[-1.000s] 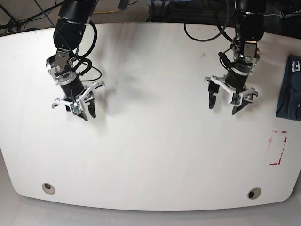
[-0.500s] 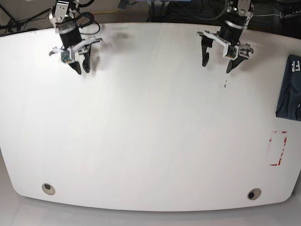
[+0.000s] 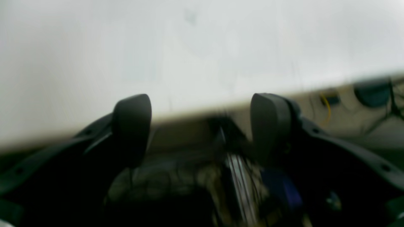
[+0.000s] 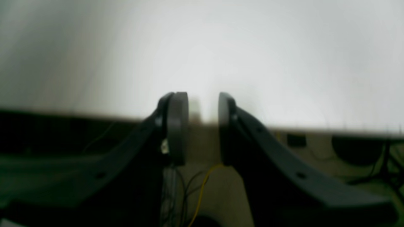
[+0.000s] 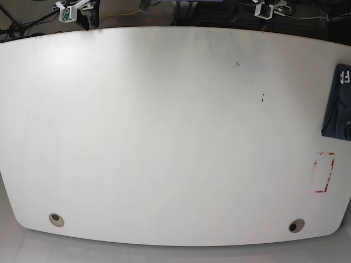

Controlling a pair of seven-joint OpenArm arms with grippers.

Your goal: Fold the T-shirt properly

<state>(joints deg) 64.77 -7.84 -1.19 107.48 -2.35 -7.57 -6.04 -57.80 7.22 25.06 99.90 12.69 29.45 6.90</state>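
At far right edge of base view, mid-height, the T-shirt (image 5: 340,104) lies as a dark navy bundle on the white table (image 5: 175,137), partly cut off by the frame — white lettering shows near its top. Just below it sits a red rectangle outline (image 5: 324,172) marked on the tabletop.

Left gripper (image 3: 202,126) — seen in its wrist cam w/ both black fingers (image 3: 132,126) spread wide, nothing between them; table edge and blurred cables behind. In base view it's only a sliver at top right of frame (image 5: 269,7).

Right gripper (image 4: 203,126) — wrist cam shows pads (image 4: 178,126) close together w/ a narrow gap, empty; view is blurry, so probably not fully closed. In base view it's at upper left corner (image 5: 77,8), off the table.

Both grippers well apart from the shirt. Two round holes near the table's lower corners (image 5: 55,219).
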